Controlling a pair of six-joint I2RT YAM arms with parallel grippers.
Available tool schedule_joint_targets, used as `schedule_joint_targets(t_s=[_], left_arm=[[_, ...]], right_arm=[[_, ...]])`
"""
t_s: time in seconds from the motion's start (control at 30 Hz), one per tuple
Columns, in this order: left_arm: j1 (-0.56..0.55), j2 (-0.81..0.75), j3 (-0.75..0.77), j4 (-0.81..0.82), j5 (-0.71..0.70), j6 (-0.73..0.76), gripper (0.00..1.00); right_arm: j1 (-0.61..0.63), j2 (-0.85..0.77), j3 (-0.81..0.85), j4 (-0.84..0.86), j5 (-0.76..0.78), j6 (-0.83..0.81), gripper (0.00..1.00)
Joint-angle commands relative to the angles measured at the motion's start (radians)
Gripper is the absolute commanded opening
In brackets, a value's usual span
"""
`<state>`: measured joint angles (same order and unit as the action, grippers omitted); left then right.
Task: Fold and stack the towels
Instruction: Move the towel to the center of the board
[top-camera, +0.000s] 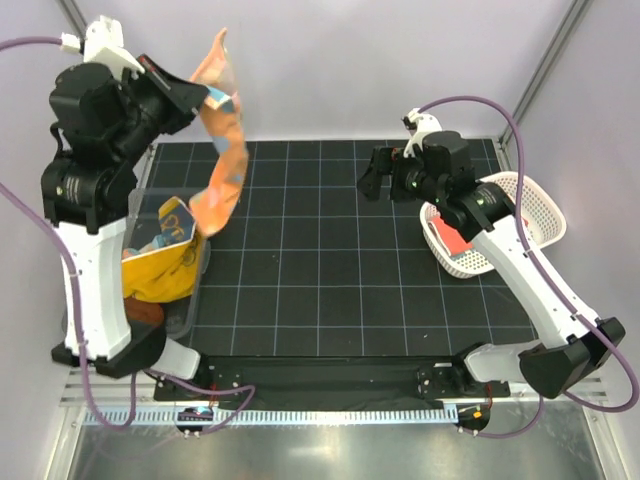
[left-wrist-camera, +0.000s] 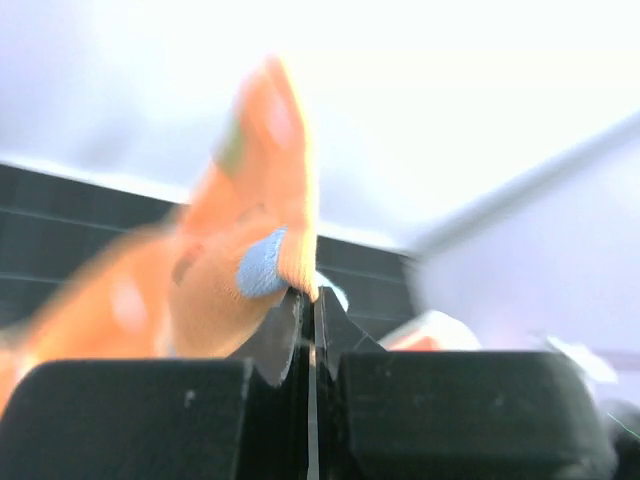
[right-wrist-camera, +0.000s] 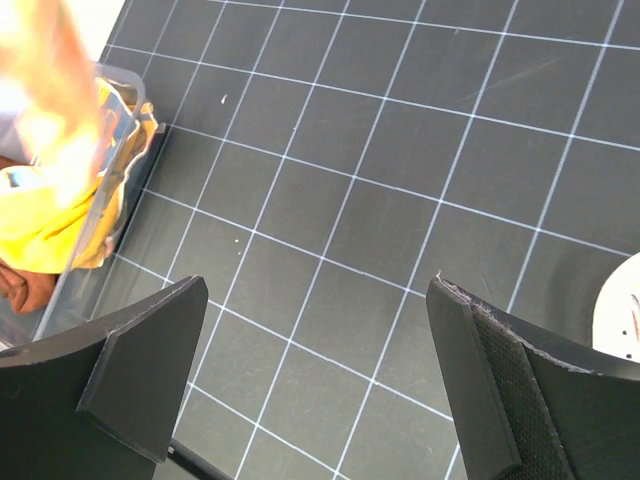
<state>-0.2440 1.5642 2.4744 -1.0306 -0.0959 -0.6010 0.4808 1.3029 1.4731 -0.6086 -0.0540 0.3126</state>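
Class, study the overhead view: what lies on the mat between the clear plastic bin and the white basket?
Nothing. The top view shows only bare black grid mat between the clear plastic bin and the white basket.

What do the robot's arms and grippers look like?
The left arm and right arm have white shells with black joints and bases. A purple cable runs to each wrist. The left gripper and right gripper have black wedge-shaped fingers.

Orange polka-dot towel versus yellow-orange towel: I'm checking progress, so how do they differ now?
The orange polka-dot towel hangs in the air, pinched in the shut left gripper; the yellow-orange towel lies in the clear plastic bin. The polka-dot towel dangles long; the yellow-orange towel is bunched up. Both are unfolded.
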Motion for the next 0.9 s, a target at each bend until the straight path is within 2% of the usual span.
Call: schedule_joint_targets(t_s=[0.0,0.03,0.1,0.23,0.27,0.33,0.37,0.5,0.53,0.6,0.73,0.8,0.87], left_arm=[[-0.011,-0.053,-0.226,0.26,0.44,-0.183,0.0],[-0.018,-0.07,-0.353,0.3,0.458,-0.195,0.0],[-0.043,-0.105,-0.448,0.343,0.479,-0.184,0.0],[-0.13,-0.161,-0.743,0.406,0.539,-0.155,0.0],[-0.152,-0.174,-0.891,0.435,0.536,-0.145,0.0],[-0.221,-0.213,-1.036,0.466,0.496,-0.132,0.0],[-0.244,-0.222,-1.156,0.484,0.484,-0.125,0.0],[-0.297,-0.24,-1.374,0.491,0.389,-0.108,0.0],[-0.307,-0.248,-1.402,0.498,0.374,-0.111,0.0],[-0.314,-0.254,-1.48,0.52,0.352,-0.12,0.0],[-0.324,-0.277,-1.555,0.563,0.325,-0.135,0.0],[-0.325,-0.283,-1.568,0.572,0.308,-0.132,0.0],[-0.325,-0.286,-1.582,0.578,0.303,-0.131,0.0]], right_arm=[[0.005,-0.031,0.038,-0.002,0.035,-0.021,1.0],[0.004,-0.033,0.033,-0.008,0.039,-0.024,1.0],[0.005,-0.04,0.015,-0.017,0.039,-0.036,1.0],[0.004,-0.073,-0.059,-0.007,0.049,-0.043,1.0],[0.004,-0.083,-0.1,0.001,0.051,-0.041,1.0],[0.004,-0.082,-0.144,0.027,0.049,-0.029,0.98],[0.004,-0.076,-0.166,0.035,0.049,-0.018,0.97],[0.005,0.028,-0.278,0.159,0.031,0.112,0.83],[0.007,0.063,-0.284,0.182,0.031,0.146,0.75],[0.021,0.175,-0.28,0.234,0.049,0.256,0.68],[0.056,0.323,-0.25,0.294,0.138,0.431,0.66],[0.071,0.355,-0.266,0.329,0.155,0.562,0.64],[0.11,0.374,-0.292,0.357,0.164,0.623,0.65]])
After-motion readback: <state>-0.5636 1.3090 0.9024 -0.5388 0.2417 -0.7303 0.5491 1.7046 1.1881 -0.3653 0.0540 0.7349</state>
